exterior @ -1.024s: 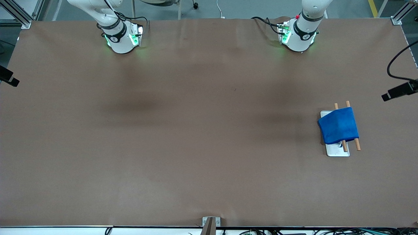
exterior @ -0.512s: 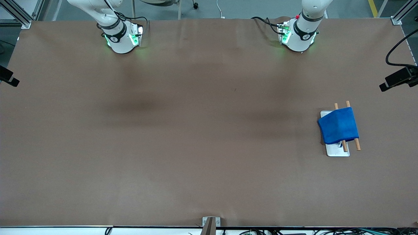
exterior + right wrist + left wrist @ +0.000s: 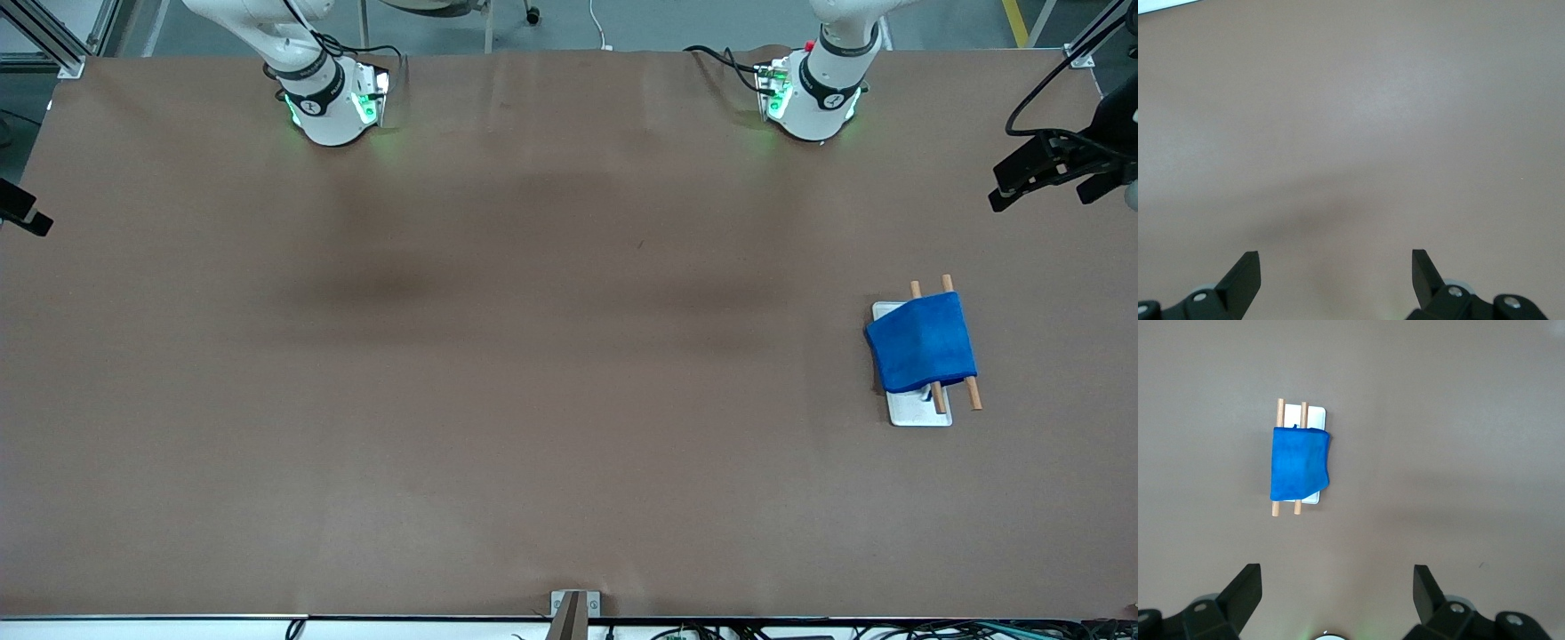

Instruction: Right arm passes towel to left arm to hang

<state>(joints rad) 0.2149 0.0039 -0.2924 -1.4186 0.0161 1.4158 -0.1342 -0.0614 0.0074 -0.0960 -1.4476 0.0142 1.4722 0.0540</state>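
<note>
The blue towel (image 3: 922, 342) hangs folded over two wooden rods (image 3: 972, 391) of a small rack near the left arm's end of the table. It also shows in the left wrist view (image 3: 1299, 463). My left gripper (image 3: 1022, 173) is up in the air over the table at that end, apart from the towel. It is open and empty (image 3: 1337, 577). My right gripper (image 3: 1336, 260) is open and empty, high over bare table at the right arm's end. Only a black part of it (image 3: 22, 212) shows in the front view.
The rack stands on a white base plate (image 3: 920, 411). The brown table (image 3: 533, 356) is bare around it. The right arm's base (image 3: 329, 102) and the left arm's base (image 3: 813, 93) stand along the table's edge farthest from the front camera.
The left gripper has moved away from the rack, along the table's end toward the arms' bases. The towel and the right arm have not moved.
</note>
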